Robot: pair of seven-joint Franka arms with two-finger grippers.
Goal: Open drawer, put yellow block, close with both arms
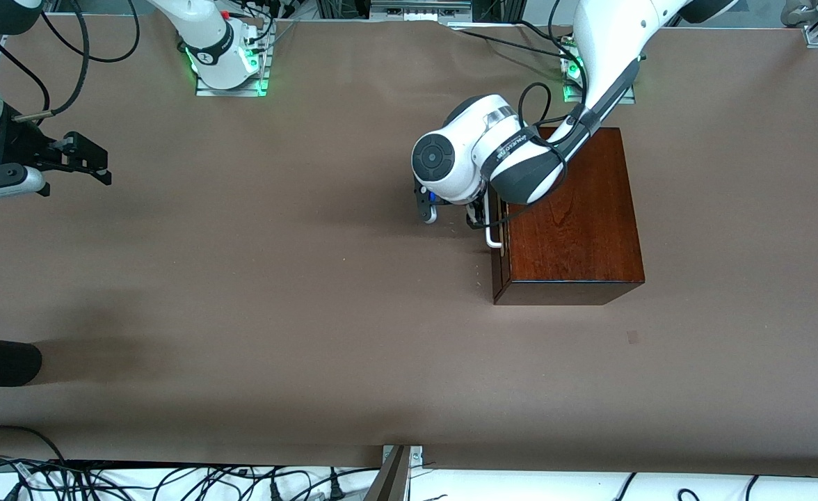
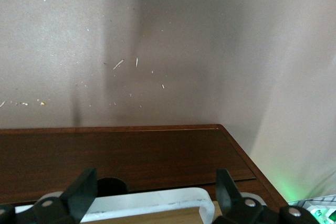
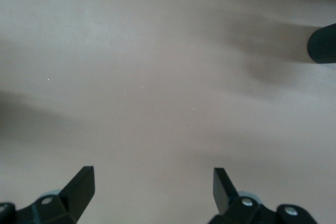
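1. One drawer [image 1: 500, 268] sits shut in the mahogany box [image 1: 569, 216]; its front is mostly hidden beneath the left arm.
2. Left gripper [image 1: 454, 209], fingers spread, straddles the white handle [image 2: 152, 203] without clamping.
3. Right gripper [image 1: 68, 163] waits released at nine o'clock, partly cropped.

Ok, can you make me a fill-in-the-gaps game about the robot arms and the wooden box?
1. The left gripper is at the white ____ of the drawer.
2. The wooden box lies toward the ____ arm's end of the table.
3. The right gripper, open, hangs over bare ____.
4. The left gripper's fingers are spread ____.

Missing words: handle; left; table; open
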